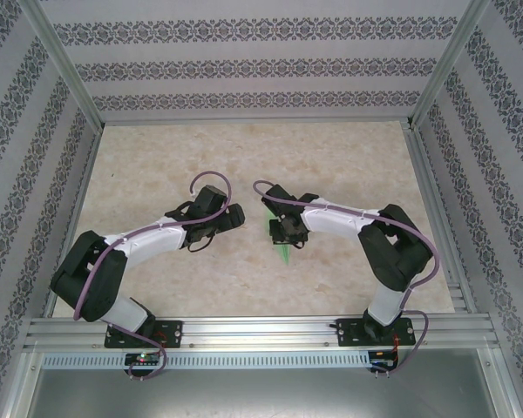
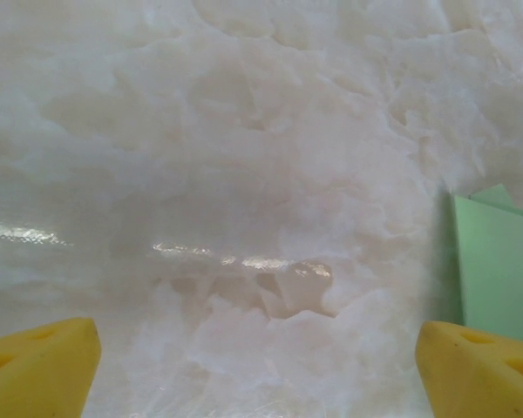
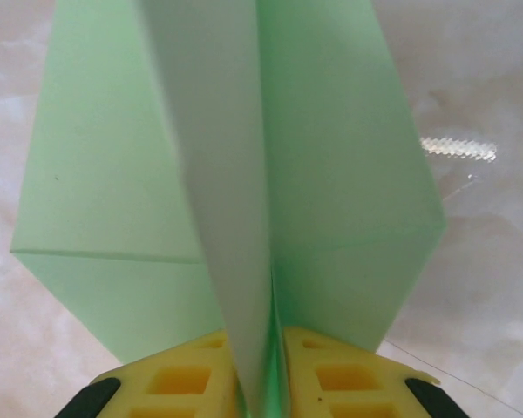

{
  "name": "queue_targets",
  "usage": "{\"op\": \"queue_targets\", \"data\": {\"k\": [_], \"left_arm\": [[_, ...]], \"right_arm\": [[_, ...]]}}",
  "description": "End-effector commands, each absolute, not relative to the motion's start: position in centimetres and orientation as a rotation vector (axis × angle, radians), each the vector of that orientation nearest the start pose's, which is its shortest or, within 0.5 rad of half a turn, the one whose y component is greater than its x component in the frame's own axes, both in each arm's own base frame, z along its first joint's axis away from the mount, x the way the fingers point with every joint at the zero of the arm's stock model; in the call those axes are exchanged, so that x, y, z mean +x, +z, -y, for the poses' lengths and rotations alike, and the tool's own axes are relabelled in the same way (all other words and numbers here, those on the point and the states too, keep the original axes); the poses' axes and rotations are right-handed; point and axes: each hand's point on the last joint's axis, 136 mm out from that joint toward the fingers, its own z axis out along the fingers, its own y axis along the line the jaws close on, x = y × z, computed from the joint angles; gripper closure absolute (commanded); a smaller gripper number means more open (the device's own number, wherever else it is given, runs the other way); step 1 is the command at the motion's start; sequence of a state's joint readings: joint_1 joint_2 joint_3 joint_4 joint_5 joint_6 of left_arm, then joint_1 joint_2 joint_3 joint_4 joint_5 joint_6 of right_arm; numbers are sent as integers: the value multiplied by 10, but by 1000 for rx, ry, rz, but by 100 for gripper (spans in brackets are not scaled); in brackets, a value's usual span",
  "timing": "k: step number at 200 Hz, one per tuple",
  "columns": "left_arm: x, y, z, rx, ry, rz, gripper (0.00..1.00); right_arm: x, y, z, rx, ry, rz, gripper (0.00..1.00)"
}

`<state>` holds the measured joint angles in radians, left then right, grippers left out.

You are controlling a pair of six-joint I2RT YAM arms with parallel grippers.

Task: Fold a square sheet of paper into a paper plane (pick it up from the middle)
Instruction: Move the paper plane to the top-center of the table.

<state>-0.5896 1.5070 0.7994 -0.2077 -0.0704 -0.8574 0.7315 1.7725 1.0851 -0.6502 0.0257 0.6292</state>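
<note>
The right hand (image 3: 261,370) pinched the paper plane (image 3: 331,174) by its centre fold, wings spread over the pale marbled surface (image 1: 157,157). The left hand (image 2: 260,366), jaws wide apart and holding nothing, hung just beside the plane. Patterned walls (image 1: 244,70) enclosed the surface.

The 2 arms (image 1: 152,237) had white shells, black joints, purple cables (image 1: 211,174) looping off them, plus chunky yellow finger pads (image 2: 39,370).

Nose of the paper plane (image 3: 331,174) beyond the bottom edge of the right wrist view.
</note>
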Motion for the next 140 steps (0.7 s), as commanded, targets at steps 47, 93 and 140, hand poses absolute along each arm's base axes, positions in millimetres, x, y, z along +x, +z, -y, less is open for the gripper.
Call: {"op": "queue_targets", "data": {"k": [47, 93, 140], "left_arm": [[323, 77, 192, -346, -467, -2514, 0], [323, 75, 191, -347, -451, -2524, 0], [322, 75, 188, -348, -425, -2531, 0]], "right_arm": [[270, 15, -246, -178, 182, -2936, 79], [265, 4, -244, -183, 144, -2958, 81], [270, 14, -242, -169, 128, -2914, 85]]}}
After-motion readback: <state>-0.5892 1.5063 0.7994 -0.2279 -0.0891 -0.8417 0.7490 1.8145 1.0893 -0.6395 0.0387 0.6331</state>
